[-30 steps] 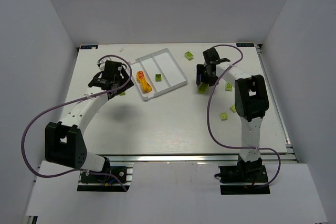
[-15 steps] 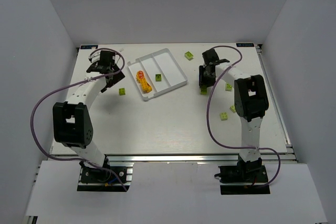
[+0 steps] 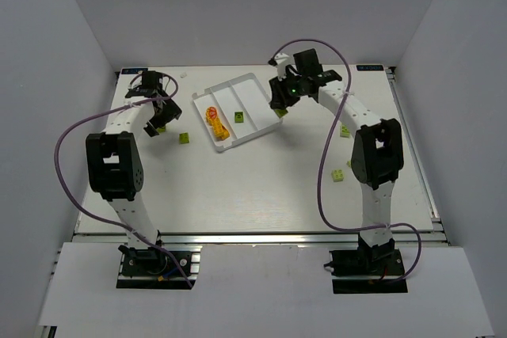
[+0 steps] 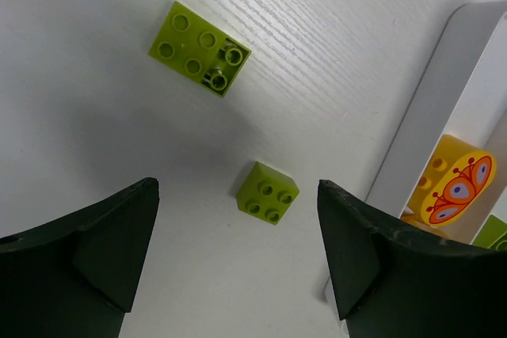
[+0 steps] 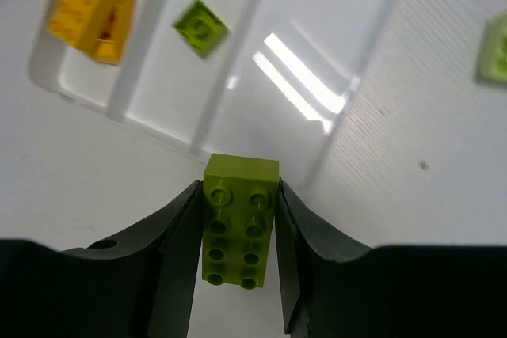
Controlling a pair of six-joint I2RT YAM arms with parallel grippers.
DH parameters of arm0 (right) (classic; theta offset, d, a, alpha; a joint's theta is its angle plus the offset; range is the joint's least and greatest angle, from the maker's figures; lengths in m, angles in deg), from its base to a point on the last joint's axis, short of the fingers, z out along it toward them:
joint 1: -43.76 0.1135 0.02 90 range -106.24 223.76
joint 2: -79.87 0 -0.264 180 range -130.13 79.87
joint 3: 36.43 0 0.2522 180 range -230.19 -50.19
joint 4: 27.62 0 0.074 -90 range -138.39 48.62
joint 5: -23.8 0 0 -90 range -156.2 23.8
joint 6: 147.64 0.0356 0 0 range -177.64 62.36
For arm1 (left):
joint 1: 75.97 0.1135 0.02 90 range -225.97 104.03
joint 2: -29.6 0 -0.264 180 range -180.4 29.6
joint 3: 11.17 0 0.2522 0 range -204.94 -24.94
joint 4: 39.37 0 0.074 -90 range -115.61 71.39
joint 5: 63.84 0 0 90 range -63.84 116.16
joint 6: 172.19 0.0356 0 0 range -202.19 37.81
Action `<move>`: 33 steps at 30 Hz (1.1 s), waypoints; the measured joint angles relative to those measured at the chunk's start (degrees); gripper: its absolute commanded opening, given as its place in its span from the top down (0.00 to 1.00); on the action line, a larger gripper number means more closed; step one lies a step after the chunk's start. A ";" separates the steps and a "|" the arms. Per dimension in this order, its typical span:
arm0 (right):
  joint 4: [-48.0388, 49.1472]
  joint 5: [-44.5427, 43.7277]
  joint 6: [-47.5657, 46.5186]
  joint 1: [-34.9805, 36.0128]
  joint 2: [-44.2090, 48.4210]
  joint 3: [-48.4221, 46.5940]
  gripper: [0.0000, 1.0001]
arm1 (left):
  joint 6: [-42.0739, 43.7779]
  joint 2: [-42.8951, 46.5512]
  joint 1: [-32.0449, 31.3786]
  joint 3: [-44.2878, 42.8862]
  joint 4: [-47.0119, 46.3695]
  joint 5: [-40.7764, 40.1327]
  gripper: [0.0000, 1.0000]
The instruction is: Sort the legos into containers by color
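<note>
Over the white table [image 3: 253, 187] between pale walls [image 3: 261, 13], left hand [image 4: 235, 195] gapes; right hand [image 5: 239, 195] clamps a lime lego [image 5: 240, 231].

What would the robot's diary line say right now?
right gripper: shut on long green brick, at tray edge | left gripper: open, above small green brick

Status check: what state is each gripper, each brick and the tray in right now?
Left gripper: open, empty.
Right gripper: shut on long green brick.
Small green brick: loose on table, studs up.
Larger green brick: loose on table.
Yellow bricks: lying in tray.
</note>
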 measured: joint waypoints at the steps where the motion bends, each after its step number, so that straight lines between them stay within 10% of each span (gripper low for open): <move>1: 0.24 1.44 -0.87 1.14 -0.09 -0.52 1.00 | -0.13 -0.68 0.22 -0.72 0.09 0.44 0.10; 12: 7.61 5.16 -1.53 11.50 -10.58 -10.67 0.85 | -2.21 -6.49 2.64 -7.08 0.98 2.73 0.09; 20: 10.82 2.32 0.39 11.15 -16.57 -11.26 0.20 | -2.45 -9.46 3.58 -10.25 3.19 2.71 0.08; 33: 10.29 6.99 1.40 7.72 -6.86 -4.74 0.11 | -6.54 -16.13 3.78 -16.63 6.29 1.01 0.14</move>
